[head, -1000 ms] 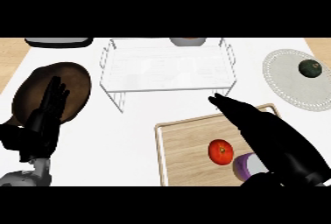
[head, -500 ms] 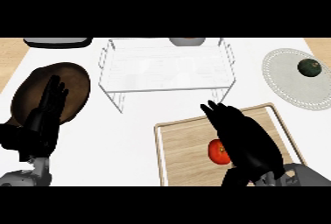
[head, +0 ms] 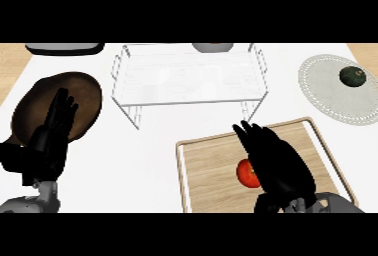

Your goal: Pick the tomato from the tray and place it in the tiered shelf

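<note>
Squarely on the light wooden tray, round red tomato, half hidden beneath black right hand, fingers straight, holding nothing; wire tiered shelf beyond; black left hand open, resting at left.

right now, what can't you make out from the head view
All in the head view:
- Tomato: its right side is hidden under the right hand; contact cannot be told.
- Grey object behind the tiered shelf: cut off by the top edge.
- Dark round thing on the pale plate: too small to identify.
</note>
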`<state>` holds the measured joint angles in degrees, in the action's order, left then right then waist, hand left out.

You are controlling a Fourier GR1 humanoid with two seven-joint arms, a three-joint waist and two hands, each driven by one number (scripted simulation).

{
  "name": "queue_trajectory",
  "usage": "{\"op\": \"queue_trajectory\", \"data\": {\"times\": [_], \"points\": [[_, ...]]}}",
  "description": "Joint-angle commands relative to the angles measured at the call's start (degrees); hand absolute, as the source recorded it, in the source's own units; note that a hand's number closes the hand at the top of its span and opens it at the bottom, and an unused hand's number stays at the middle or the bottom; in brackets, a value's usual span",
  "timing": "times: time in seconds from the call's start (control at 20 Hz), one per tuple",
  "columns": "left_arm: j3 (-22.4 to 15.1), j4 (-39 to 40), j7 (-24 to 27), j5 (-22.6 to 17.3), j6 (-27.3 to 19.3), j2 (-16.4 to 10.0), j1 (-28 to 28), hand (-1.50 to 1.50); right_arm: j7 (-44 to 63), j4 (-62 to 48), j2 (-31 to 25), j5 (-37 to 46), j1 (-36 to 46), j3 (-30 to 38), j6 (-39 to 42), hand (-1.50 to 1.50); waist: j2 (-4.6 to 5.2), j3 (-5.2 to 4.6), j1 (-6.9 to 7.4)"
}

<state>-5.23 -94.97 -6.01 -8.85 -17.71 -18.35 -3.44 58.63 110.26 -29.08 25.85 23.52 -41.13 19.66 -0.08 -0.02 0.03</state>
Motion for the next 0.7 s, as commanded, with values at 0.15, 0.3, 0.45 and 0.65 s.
{"op": "queue_trajectory", "data": {"times": [0.15, 0.3, 0.45, 0.65], "points": [[2.3, 3.6, 3.4, 0.5, 2.9, 1.7, -1.4, 0.00, -2.0, -7.9, 5.1, 5.4, -0.9, 3.3, 3.5, -1.50, 0.11, 0.01, 0.11], [-1.0, -1.6, -5.2, 3.7, -1.2, 3.7, -2.8, 0.00, -4.5, -4.3, 2.4, 7.8, -7.2, 2.5, 2.7, -1.50, 0.01, 0.04, -0.19], [1.8, -1.1, -3.8, 4.0, 1.1, 3.0, -2.2, 0.00, -8.4, -4.8, 3.6, 10.2, -8.4, 6.9, 3.6, -1.50, 0.04, 0.03, 0.00], [2.2, 1.3, 0.4, 4.1, 2.8, 4.9, -0.6, 0.00, -14.1, -11.3, 7.3, 16.2, -11.2, 4.3, -1.3, -1.50, 0.08, 0.03, 0.00]]}}
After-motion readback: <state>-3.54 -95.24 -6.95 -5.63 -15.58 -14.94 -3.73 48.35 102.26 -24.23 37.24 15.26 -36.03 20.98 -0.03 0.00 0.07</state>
